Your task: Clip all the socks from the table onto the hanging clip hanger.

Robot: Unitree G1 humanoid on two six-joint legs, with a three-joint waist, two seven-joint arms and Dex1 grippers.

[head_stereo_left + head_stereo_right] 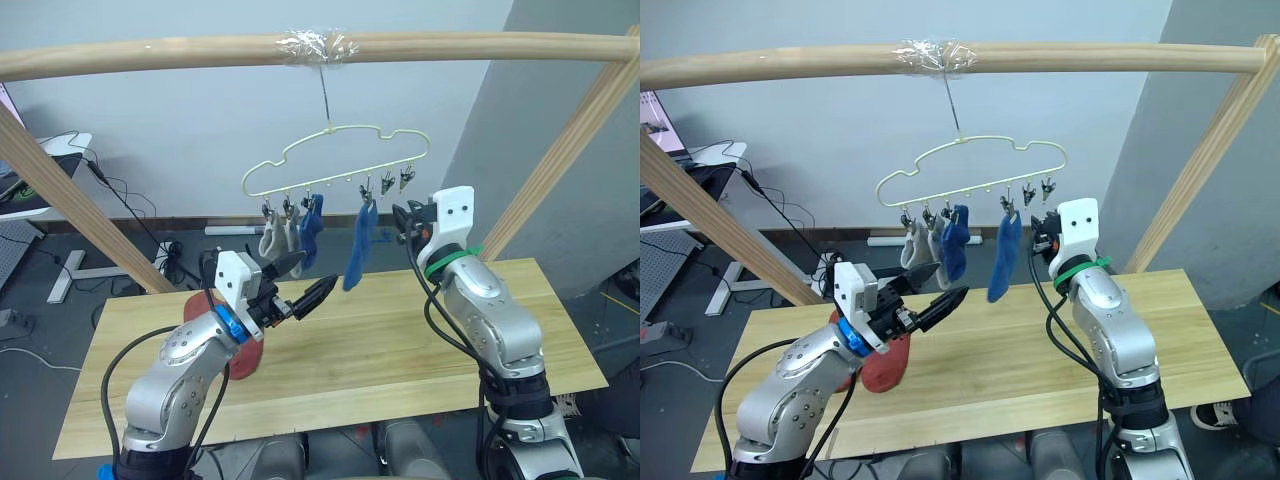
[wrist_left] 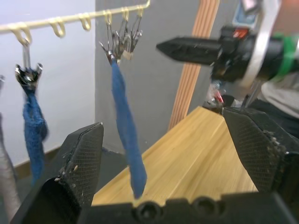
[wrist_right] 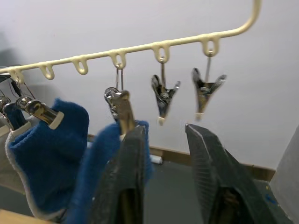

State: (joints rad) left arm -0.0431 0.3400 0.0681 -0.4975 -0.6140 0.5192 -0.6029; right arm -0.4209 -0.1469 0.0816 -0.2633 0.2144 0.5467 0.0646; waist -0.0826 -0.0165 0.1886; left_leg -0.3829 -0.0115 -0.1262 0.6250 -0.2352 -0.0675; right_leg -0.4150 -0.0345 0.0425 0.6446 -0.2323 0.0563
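The right gripper is hovering with fingers narrowly parted and empty, just beside the thin pale-yellow wire clip hanger. Four socks are hanging lengthwise downward from its clips: two light grey socks and two blue socks. The left gripper is gaping wide, empty, pointing toward 2 o'clock. A rust-red sock is lying on the pale wooden plank table.

left end effector open, right end effector parted
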